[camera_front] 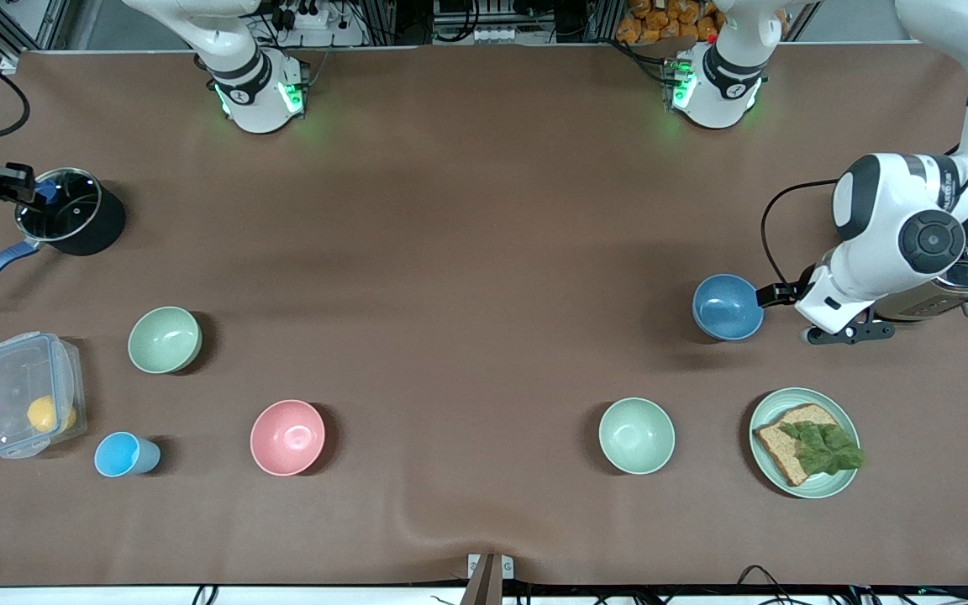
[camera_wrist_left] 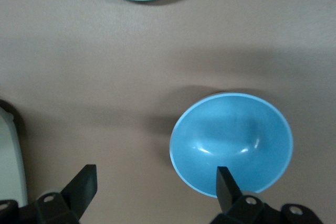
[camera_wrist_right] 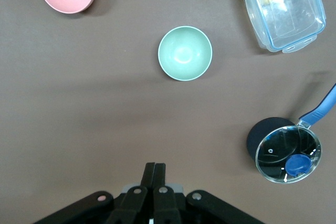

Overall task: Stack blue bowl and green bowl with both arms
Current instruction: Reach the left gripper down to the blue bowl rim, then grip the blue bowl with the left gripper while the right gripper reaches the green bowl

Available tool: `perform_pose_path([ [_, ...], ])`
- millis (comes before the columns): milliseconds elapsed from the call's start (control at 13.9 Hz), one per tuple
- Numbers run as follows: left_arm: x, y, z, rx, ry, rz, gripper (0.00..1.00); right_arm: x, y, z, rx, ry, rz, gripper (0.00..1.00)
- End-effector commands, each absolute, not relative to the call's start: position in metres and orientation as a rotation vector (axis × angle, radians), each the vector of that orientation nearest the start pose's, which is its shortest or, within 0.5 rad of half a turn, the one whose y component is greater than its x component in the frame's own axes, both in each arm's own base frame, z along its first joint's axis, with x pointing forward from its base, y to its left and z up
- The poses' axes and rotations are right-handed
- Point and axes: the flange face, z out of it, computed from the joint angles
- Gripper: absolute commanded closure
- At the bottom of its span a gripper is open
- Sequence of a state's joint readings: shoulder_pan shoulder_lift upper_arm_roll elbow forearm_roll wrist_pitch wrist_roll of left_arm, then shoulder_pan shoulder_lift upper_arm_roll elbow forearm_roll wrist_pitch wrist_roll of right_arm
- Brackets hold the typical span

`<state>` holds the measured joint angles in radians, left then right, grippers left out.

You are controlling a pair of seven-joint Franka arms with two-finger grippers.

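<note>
The blue bowl [camera_front: 728, 307] stands upright toward the left arm's end of the table; it also shows in the left wrist view [camera_wrist_left: 231, 142]. My left gripper [camera_front: 791, 301] is open and low beside it [camera_wrist_left: 155, 182], with one fingertip [camera_wrist_left: 227, 182] over the bowl's rim and the other over bare table. The green bowl [camera_front: 165, 339] stands upright toward the right arm's end, and shows in the right wrist view [camera_wrist_right: 185, 53]. My right gripper [camera_wrist_right: 156, 169] is shut and empty, high over the table near the pot and the green bowl. It shows at the left edge of the front view.
A paler mint bowl [camera_front: 637, 435], a pink bowl [camera_front: 286, 437] and a light-blue cup [camera_front: 125, 454] stand nearer the front camera. A plate with bread [camera_front: 805, 443] and a toaster [camera_front: 967, 277] flank the blue bowl. A lidded pot [camera_front: 68, 212] and a plastic container [camera_front: 28, 393] stand near the green bowl.
</note>
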<state>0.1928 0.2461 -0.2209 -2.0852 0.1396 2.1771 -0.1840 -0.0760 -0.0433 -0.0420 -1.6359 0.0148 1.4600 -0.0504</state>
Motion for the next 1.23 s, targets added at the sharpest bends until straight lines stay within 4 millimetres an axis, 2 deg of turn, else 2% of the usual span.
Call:
perform_pose_path([
  [0, 0.558, -0.011, 0.282, -3.058, -0.104, 0.222, 0.00, 0.520, -0.062, 0.606, -3.110, 0.085, 0.218, 1.00],
  [216, 0.559, -0.007, 0.255, -3.071, -0.114, 0.254, 0.00, 0.527, -0.065, 0.590, -3.104, 0.092, 0.265, 1.00],
  [505, 0.559, -0.003, 0.237, -3.079, -0.130, 0.281, 0.00, 0.542, -0.075, 0.559, -3.093, 0.117, 0.333, 1.00],
  [577, 0.558, 0.003, 0.232, -3.081, -0.146, 0.291, 0.03, 0.547, -0.076, 0.552, -3.092, 0.117, 0.340, 1.00],
  [793, 0.559, 0.003, 0.224, -3.085, -0.148, 0.298, 0.16, 0.560, -0.087, 0.535, -3.094, 0.144, 0.312, 1.00],
  [1009, 0.557, 0.003, 0.218, -3.085, -0.147, 0.315, 0.35, 0.582, -0.089, 0.495, -3.093, 0.145, 0.323, 1.00],
  [1153, 0.557, 0.004, 0.217, -3.086, -0.150, 0.317, 0.44, 0.587, -0.103, 0.475, -3.085, 0.178, 0.349, 0.98],
])
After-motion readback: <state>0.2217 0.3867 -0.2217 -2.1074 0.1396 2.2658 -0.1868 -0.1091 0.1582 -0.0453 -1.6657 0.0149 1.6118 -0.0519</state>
